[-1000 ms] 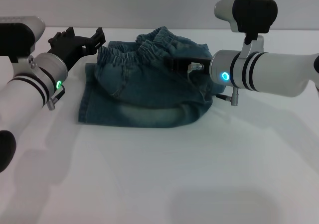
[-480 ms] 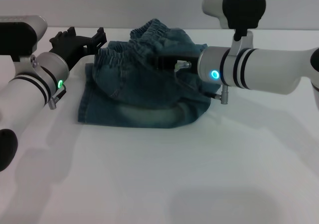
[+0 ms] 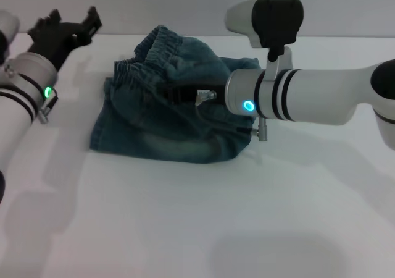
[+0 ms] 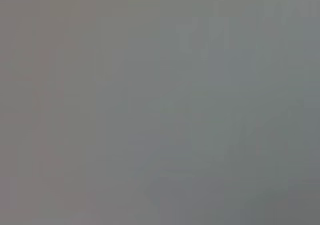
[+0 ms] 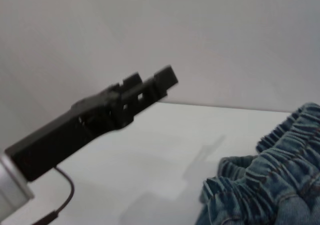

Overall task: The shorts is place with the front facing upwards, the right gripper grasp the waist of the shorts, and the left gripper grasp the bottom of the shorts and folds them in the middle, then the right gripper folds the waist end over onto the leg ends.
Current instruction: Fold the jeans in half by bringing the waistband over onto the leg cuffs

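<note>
My right arm reached level across the shorts (image 3: pixel 173 120), its right claw (image 3: pixel 170 94) buried in denim and clenched on the waist (image 3: pixel 163 46), which it held lifted above the rest of the garment. My left arm was angled up and away, the left claw (image 3: pixel 65 28) released and empty, well apart from the shorts. I counted one pair of shorts, bunched on the white table (image 3: pixel 185 216). The right fingers were mostly hidden by cloth. The left wrist view showed nothing but grey.

Waist (image 3: pixel 162 43) farther left, higher.
</note>
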Available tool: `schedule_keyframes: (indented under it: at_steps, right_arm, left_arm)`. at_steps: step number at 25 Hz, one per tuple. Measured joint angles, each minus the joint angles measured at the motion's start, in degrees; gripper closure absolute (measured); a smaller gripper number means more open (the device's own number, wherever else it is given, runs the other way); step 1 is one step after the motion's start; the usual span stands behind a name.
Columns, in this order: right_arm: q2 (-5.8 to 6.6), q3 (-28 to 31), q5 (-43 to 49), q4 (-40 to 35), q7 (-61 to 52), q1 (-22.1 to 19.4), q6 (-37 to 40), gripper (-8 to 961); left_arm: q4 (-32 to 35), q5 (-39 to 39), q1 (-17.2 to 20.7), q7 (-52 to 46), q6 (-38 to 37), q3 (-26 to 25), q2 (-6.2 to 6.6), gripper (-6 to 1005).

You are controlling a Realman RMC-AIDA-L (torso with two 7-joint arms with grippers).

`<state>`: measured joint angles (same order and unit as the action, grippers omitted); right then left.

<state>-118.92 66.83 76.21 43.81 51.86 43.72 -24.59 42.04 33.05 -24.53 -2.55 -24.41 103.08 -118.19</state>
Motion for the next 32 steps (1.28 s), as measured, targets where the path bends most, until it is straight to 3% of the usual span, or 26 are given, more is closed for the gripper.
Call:
schedule_keyframes:
  at_steps: [9, 16, 24, 30, 32]
  right_arm:
    - [-0.08, -4.3, -0.1, 1.8, -0.1, 1.3, -1.2, 940]
    - [-0.14, -5.1, 3.3, 3.7, 0.3, 1.5, -2.6, 940]
    - [-0.49, -4.5, 3.0, -3.2, 0.7, 4.4, -1.3, 939]
    - [-0.43, -4.7, 2.9, -0.5, 5.7, 3.2, -2.1, 902]
    - [-0.47, -5.2, 3.0, 0.3, 6.5, 3.1, -2.4, 817]
  left_arm:
    - [0.1, 0.0, 2.9, 0.0, -10.4, -0.2, -0.24, 211]
    - [0.1, -0.1, 3.2, -0.2, -10.7, -0.1, -0.08, 211]
    - [-0.2, -0.2, 2.9, -0.2, -10.4, 0.7, -0.09, 210]
    - [-0.8, -0.2, 2.7, -0.2, -10.3, 1.1, -0.23, 210]
    - [-1.1, -0.1, 2.6, -0.3, -10.2, 1.4, -0.25, 210]
